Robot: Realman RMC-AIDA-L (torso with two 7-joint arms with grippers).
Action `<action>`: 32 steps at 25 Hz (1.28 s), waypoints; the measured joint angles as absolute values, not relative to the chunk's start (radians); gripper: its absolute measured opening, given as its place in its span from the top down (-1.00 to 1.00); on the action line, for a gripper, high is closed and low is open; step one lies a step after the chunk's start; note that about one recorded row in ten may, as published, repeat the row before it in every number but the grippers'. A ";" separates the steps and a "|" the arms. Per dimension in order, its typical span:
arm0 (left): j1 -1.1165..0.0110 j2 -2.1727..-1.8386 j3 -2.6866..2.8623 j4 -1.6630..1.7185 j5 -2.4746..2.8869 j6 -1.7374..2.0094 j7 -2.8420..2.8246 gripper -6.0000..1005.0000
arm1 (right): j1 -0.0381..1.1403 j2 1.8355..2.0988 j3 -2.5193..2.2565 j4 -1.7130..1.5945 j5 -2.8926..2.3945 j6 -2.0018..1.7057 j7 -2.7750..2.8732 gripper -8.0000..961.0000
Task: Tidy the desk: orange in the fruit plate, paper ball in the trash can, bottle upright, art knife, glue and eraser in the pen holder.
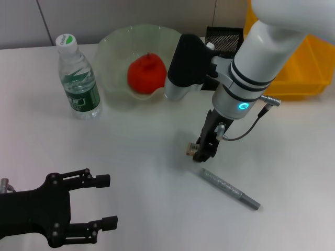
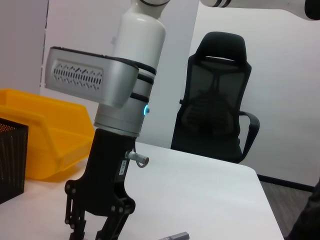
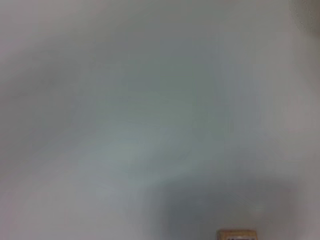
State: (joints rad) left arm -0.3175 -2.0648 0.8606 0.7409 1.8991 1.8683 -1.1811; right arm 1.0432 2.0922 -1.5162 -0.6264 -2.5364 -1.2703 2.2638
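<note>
Head view: right tool [image 1: 203,151] is down at the white counter [image 1: 141,157] near centre, its black fingers drawn close around a small beige rectangular eraser [image 1: 189,149] that shows at their 9 o'clock side. It reads as a pinch on the eraser, though whether the block has left the surface I cannot tell. A grey speckled pen-like stick [image 1: 229,188], probably the art knife or the glue, lies just off the tool at 4 o'clock, apart from it. The squat red-orange orange [image 1: 147,73] sits in the pale-green wavy-rimmed glass fruit plate [image 1: 112,52] at 11 o'clock. The clear green-labelled bottle [image 1: 77,78] stands upright at 10 o'clock. The black mesh pen holder [image 1: 225,39] shows at 12 o'clock, partly behind the arm, and the yellow plastic trash can [image 1: 309,68] at 1 o'clock. No paper ball visible. Left tool [image 1: 94,201] is parked at 7 o'clock, fingers spread, holding nothing.

Left wrist view: right tool [image 2: 95,227] seen from the side, fingers angled down and converging; tips cut off by the frame edge. Pen holder and trash can lie beyond it.

Right wrist view: mostly bare counter; the eraser's top edge [image 3: 236,234] shows at the 6 o'clock margin.

Judgement: step in hand is picking up the eraser. Confirm a firm, centred pinch, lift straight up clear of the stick, carry to 12 o'clock and release only directly over the holder's opening.
</note>
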 joint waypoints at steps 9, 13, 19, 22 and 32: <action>-0.315 -2.065 0.860 0.741 1.899 1.868 -1.181 -0.56 | 1.037 2.092 -1.522 -0.634 -2.536 -1.263 2.274 0.40; -0.312 -2.063 0.861 0.741 1.899 1.868 -1.181 -0.56 | 1.029 2.090 -1.515 -0.681 -2.536 -1.287 2.289 0.42; -0.311 -2.063 0.860 0.741 1.899 1.868 -1.181 -0.56 | 0.943 2.080 -1.437 -0.996 -2.608 -1.454 2.359 0.44; -0.312 -2.063 0.861 0.741 1.899 1.868 -1.181 -0.56 | 0.917 2.079 -1.385 -1.109 -2.664 -1.507 2.384 0.44; -0.317 -2.063 0.861 0.741 1.899 1.868 -1.181 -0.56 | 0.851 2.064 -1.171 -1.298 -2.739 -1.477 2.378 0.42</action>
State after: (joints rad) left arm -0.3174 -2.0632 0.8605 0.7408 1.8991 1.8683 -1.1811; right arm 0.8509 2.0642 -1.1712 -1.2979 -2.7386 -1.4769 2.3778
